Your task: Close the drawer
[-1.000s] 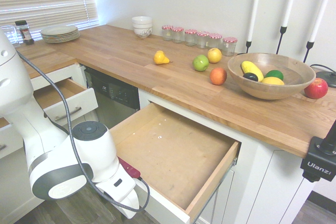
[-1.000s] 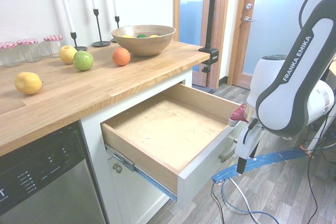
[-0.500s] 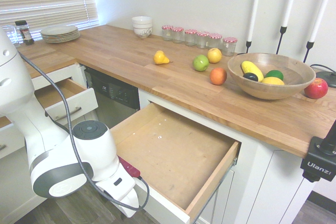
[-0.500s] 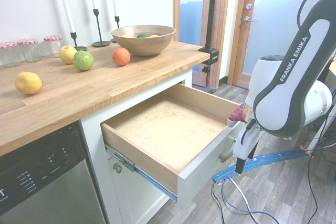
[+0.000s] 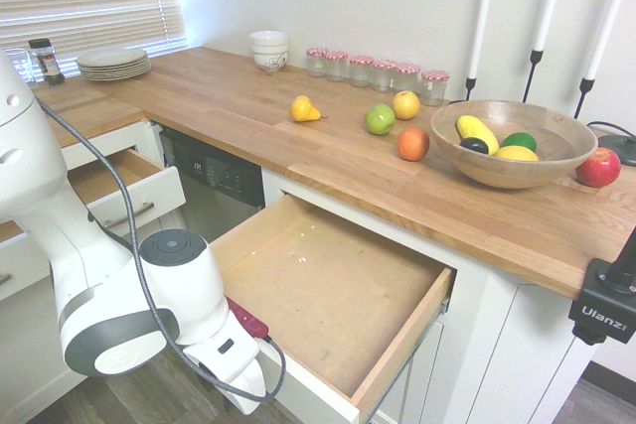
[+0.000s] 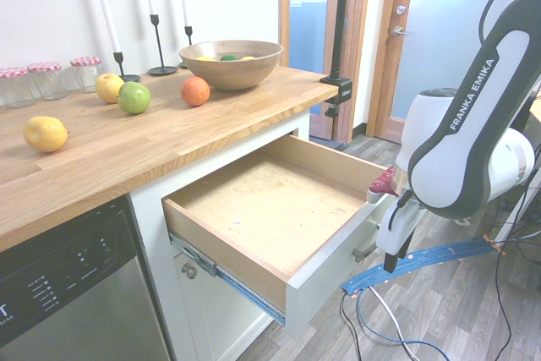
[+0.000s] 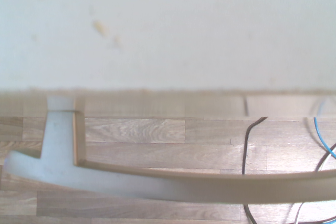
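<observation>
The drawer [image 5: 328, 285] [image 6: 262, 209] is pulled far out from under the wooden counter, and its plywood bottom is bare. My gripper [image 6: 390, 251] [image 5: 243, 384] is low in front of the drawer's white front panel [image 7: 168, 30], close against it. The silver bar handle [image 7: 157, 182] [image 6: 365, 251] runs across the wrist view just below the panel. One dark finger [image 6: 390, 265] hangs down beside the handle. The gripper is open and nothing is held in it.
A narrower white drawer [image 5: 119, 186] also stands open at the left. A dishwasher [image 5: 214, 181] [image 6: 68, 285] sits beside the wide drawer. On the counter are a wooden fruit bowl [image 5: 512, 146], loose fruit, jars, candlesticks and plates. Wood floor lies below.
The hand has shifted only slightly in front of the drawer's panel. The drawer stands as far out as before.
</observation>
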### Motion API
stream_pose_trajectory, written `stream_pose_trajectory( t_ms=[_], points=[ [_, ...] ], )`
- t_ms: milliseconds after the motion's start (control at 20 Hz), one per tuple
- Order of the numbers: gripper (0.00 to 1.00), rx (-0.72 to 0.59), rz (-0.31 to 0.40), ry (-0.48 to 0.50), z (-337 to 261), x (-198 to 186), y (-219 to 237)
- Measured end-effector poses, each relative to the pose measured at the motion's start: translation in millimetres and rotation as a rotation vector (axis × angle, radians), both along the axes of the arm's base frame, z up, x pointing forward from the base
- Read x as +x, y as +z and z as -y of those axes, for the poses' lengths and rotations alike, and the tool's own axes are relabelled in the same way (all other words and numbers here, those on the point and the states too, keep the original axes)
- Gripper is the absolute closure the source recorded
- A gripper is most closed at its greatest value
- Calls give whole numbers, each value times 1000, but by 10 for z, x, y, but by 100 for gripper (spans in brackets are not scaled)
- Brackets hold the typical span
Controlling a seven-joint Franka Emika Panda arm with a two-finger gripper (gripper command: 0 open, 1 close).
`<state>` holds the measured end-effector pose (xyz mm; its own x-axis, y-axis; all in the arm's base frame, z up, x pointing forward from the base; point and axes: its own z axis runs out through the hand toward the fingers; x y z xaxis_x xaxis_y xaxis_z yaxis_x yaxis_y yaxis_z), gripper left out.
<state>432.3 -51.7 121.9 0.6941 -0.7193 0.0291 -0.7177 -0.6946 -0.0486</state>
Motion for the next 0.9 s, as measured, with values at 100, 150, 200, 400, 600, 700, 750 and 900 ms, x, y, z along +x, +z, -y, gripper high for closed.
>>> stream_pose_trajectory(
  t_ms=[100, 150, 200, 400, 600, 700, 750, 900],
  points=[
    [100, -3, 1, 2, -3, 9, 5],
    [100, -3, 2, 4, -9, 15, 8],
    [100, -4, 3, 6, -15, 19, 11],
    [100, -9, 4, 11, -26, 37, 31],
    [100, -10, 3, 13, -28, 55, 51],
    [100, -9, 2, 14, -28, 74, 59],
    [100, -8, 2, 14, -27, 88, 64],
    [100, -7, 18, 2, -15, 156, 102]
  ],
)
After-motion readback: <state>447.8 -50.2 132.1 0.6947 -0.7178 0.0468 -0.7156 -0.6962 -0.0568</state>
